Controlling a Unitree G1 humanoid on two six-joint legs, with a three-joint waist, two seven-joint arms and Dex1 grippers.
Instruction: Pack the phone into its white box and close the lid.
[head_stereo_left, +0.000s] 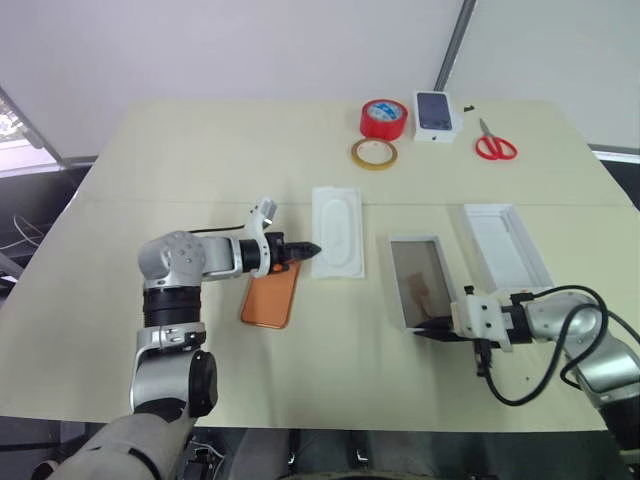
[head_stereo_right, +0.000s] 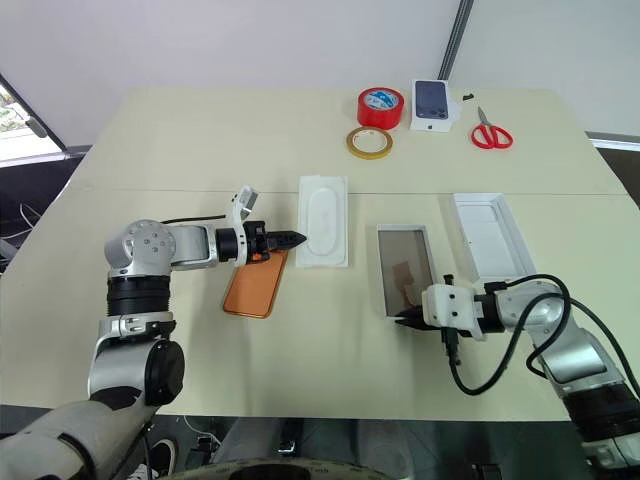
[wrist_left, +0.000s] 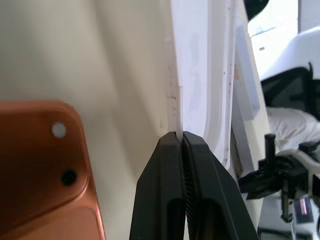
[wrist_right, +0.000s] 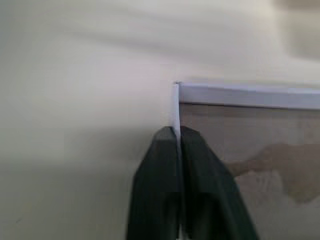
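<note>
Beige table (head_stereo_left: 200, 160), pale wall, right end effector (wrist_right: 177, 137) apparently pinching white box (head_stereo_left: 398, 285), left (head_stereo_left: 312, 248) clenched.

Silver-grey jointed arms with black bands, white wrist housings, tapered black fingers (wrist_left: 200, 200); a black cable (head_stereo_left: 545, 360) loops beside the right arm.

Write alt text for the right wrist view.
The right gripper is shut on the thin wall at a corner of the white box, whose brownish floor shows beside the fingers. The table lies around it.

Beige table (head_stereo_left: 200, 160) — white wall (head_stereo_left: 250, 45) behind, grey pole (head_stereo_left: 452, 45).
</note>
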